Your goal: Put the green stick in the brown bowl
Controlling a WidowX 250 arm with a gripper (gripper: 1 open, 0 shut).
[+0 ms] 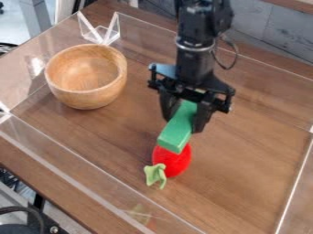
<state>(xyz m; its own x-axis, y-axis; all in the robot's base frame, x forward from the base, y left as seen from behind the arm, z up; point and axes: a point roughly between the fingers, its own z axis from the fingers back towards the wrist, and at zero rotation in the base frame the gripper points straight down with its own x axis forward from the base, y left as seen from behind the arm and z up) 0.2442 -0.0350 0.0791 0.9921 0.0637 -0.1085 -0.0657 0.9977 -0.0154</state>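
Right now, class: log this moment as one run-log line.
gripper: around stick's upper end | stick: tilted, lower end partly hiding strawberry toy | bowl: empty, apart | step: stick not yet in bowl

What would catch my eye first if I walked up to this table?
Probably the black claw near the middle of the wooden table, pointing straight down with its fingers on either side of a bright green stick. The stick's lower end partly hides a red strawberry toy just in front. Off to the left, apart from them, sits a round brown bowl, empty.
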